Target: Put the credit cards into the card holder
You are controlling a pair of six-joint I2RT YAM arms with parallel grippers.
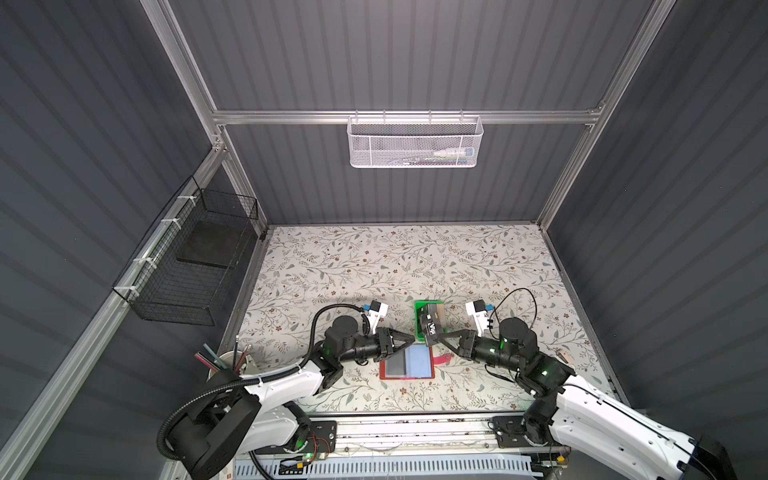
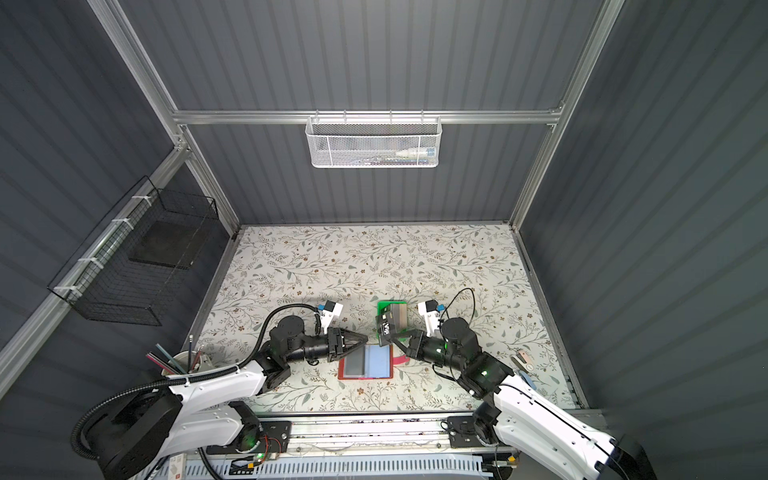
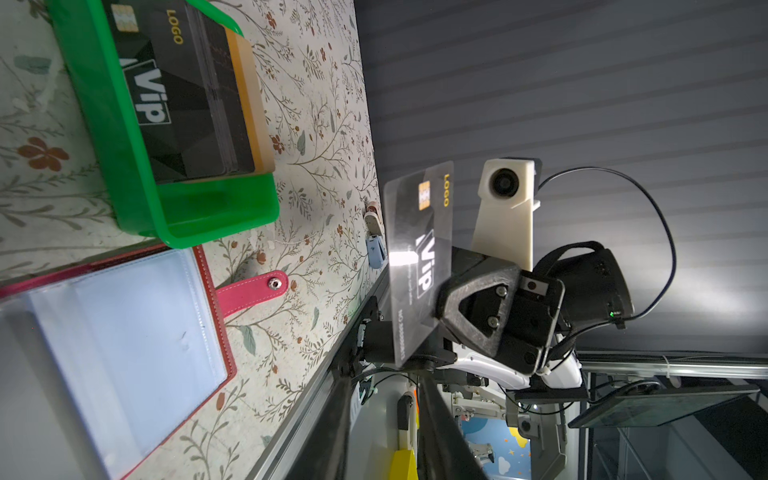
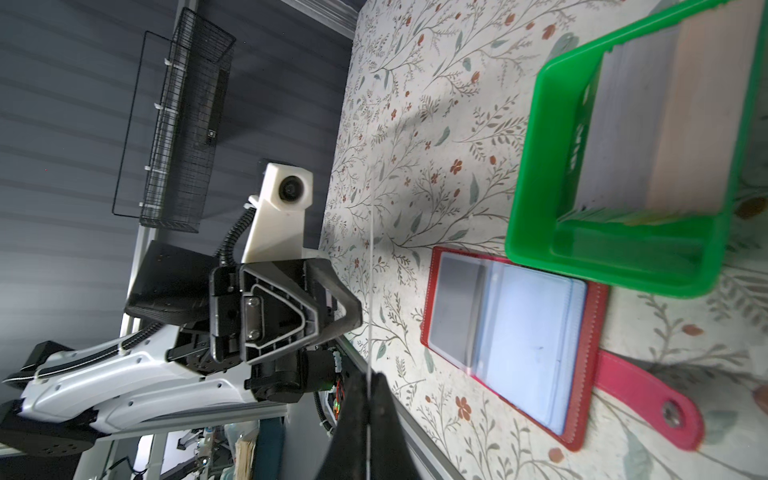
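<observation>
The red card holder (image 1: 409,362) (image 2: 376,360) lies open on the table, clear sleeves up, snap tab (image 3: 253,291) out to the right. A grey card shows in its left sleeve (image 4: 455,307). My right gripper (image 1: 439,338) (image 4: 368,386) is shut on a black "Vip" credit card (image 1: 431,330) (image 3: 419,257), held tilted above the holder's far right corner. More credit cards (image 1: 435,316) (image 3: 187,104) stand in a green tray (image 1: 419,305) (image 3: 208,216) just behind. My left gripper (image 1: 411,338) (image 3: 384,378) hovers over the holder's far edge, slightly open and holding nothing.
A cup of pens (image 1: 232,361) stands at the near left. Small items, a tan stick (image 2: 521,359) and a blue clip (image 3: 376,251), lie at the right edge. A black wire basket (image 1: 187,266) hangs on the left wall, a white mesh one (image 1: 415,143) on the back rail.
</observation>
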